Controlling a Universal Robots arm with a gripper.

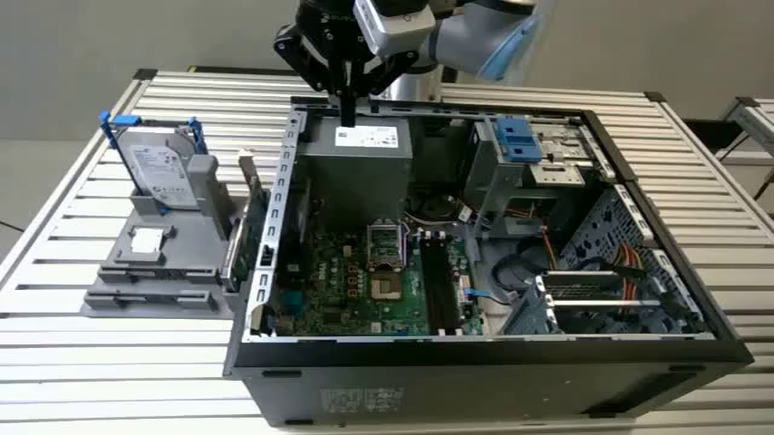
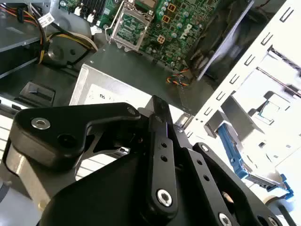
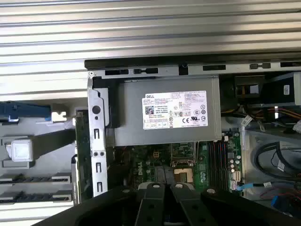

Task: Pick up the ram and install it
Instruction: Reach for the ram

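Note:
My gripper (image 1: 348,120) hangs above the back of the open computer case (image 1: 484,349), just over the grey power supply (image 1: 351,154). Its dark fingers (image 2: 157,117) point straight down and are pressed together, so it is shut. In the first wrist view the gripper (image 3: 164,187) is above the power supply (image 3: 164,110) and the green motherboard (image 3: 155,160). The motherboard's long dark memory slots (image 1: 441,281) lie further forward in the case, towards the exterior view's right of the gripper. The ram is hidden or out of view.
A grey fixture (image 1: 158,281) on the slatted table (image 1: 121,362) stands to the exterior view's left. It carries a silver hard drive with blue clips (image 1: 163,168) and an upright green card (image 1: 250,236). A drive cage with a blue latch (image 1: 514,140) and cables (image 1: 581,263) crowd the case's right side.

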